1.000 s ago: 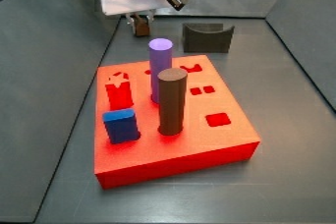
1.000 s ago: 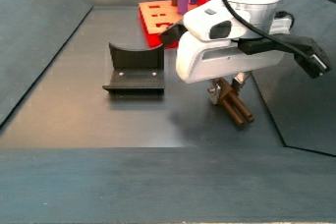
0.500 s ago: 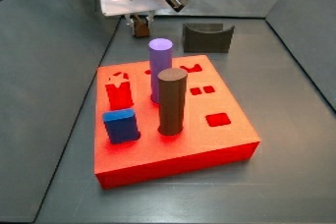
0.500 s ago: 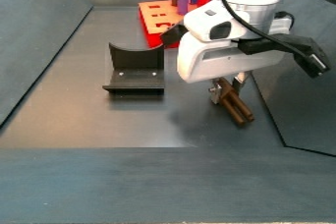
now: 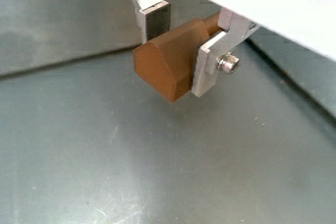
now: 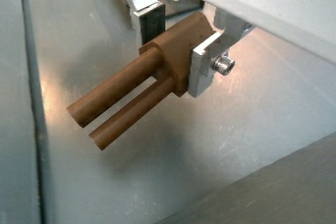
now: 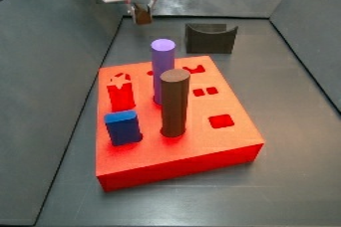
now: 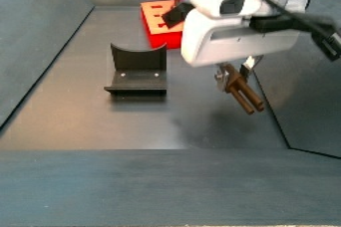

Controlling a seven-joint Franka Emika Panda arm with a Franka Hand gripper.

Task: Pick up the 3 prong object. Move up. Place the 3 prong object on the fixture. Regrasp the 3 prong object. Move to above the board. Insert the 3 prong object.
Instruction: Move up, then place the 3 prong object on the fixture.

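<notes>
Item: small brown pronged 2 prong object (image 6: 138, 98), clamped in the two-finger gripper (image 6: 178, 46), clear of the floor.
Status: pick-up done, lift apparently underway; dark notched fixture (image 8: 136, 70) unoccupied; placing, regrasp, insertion into red slab board (image 7: 173, 161) outstanding.

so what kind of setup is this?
Likely a lab insertion-test cell: a grey walled tray floor, a red board with shaped cut-outs and pegs, a fixture, and the gripper holding the 2 prong object in its jaws.
</notes>
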